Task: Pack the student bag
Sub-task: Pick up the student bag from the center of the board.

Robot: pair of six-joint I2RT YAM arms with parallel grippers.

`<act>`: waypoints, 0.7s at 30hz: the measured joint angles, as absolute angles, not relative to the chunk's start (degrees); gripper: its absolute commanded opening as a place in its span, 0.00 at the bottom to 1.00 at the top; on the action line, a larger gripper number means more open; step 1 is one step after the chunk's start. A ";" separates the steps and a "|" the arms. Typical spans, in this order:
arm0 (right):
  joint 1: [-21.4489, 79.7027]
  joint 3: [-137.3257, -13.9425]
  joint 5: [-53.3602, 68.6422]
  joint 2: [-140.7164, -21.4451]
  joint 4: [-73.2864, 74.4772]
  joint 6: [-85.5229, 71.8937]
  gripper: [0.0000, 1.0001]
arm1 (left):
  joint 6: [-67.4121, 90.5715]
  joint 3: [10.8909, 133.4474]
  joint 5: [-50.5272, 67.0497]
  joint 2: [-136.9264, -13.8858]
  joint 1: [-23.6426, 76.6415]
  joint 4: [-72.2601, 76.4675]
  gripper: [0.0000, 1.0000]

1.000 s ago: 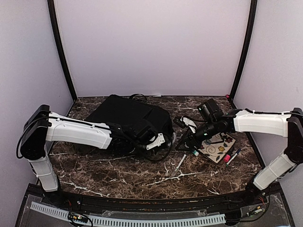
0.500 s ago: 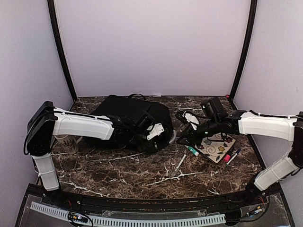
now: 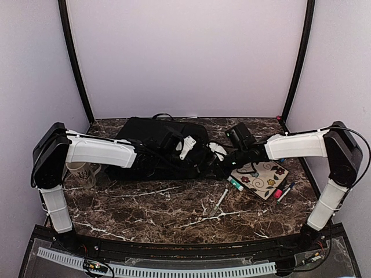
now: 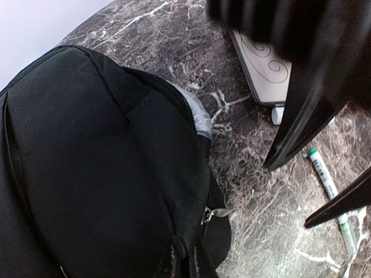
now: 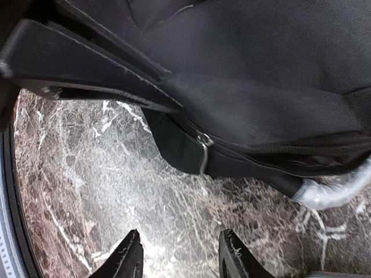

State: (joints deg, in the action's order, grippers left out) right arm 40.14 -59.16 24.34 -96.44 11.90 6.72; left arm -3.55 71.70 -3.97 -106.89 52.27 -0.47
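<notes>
From above, the student bag (image 3: pixel 153 142) lies flat on the far left-centre of the marble counter (image 3: pixel 174 214). The left pincer (image 3: pixel 200 157) sits at the bag's right end, over its dark fabric. The right pincer (image 3: pixel 221 165) is just beside that same end, coming in from the right. A white mug (image 3: pixel 78 172) stands at the left. To the right lie a floral notebook (image 3: pixel 264 176), a green-capped marker (image 3: pixel 235 184), a white pen (image 3: pixel 221 200) and a pink marker (image 3: pixel 281 192).

In the left wrist view, the bag fills the left and centre, its zipper pull (image 4: pixel 211 213) near the bottom. The left pincer is closed tight low against the fabric at the bottom edge; I cannot tell whether it pinches any cloth. Something in clear plastic (image 4: pixel 197 116) shows at the bag's edge. The right pincer's black fingers (image 4: pixel 293 127) stand over bare counter just right of the bag, near the marker and notebook.

In the right wrist view, the right pincer (image 5: pixel 179 258) has its jaws apart over bare marble, nothing between them. The bag spans the top, apart from the fingertips, with its zipper pull hanging at the bag's near edge.
</notes>
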 measured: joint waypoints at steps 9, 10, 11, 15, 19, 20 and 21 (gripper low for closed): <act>41.34 -62.08 22.74 -102.65 7.97 3.95 0.45 | 1.83 70.70 -2.26 -106.89 51.86 4.47 0.00; 41.39 -62.06 22.22 -102.72 7.49 3.86 0.45 | 2.04 70.61 -2.20 -106.89 51.86 4.62 0.00; 41.50 -62.04 21.41 -102.72 6.79 3.75 0.45 | 2.26 70.50 -2.11 -106.89 51.86 4.73 0.00; 41.76 -61.65 18.92 -102.69 3.64 3.62 0.47 | 3.29 70.24 -1.54 -106.89 51.62 5.26 0.00; 41.95 -60.53 17.78 -102.69 1.13 3.75 0.47 | 4.40 70.00 -0.40 -106.89 51.13 6.00 0.00; 42.04 -60.47 17.72 -102.69 0.97 3.77 0.45 | 4.69 69.95 -0.21 -106.89 51.05 6.09 0.00; 42.19 -60.40 17.65 -102.69 0.54 3.77 0.44 | 4.99 69.91 0.05 -106.89 50.92 6.24 0.00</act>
State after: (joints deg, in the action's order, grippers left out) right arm 42.19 -60.40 17.65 -102.69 0.54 3.77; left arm 4.99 69.91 0.05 -106.89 50.92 6.24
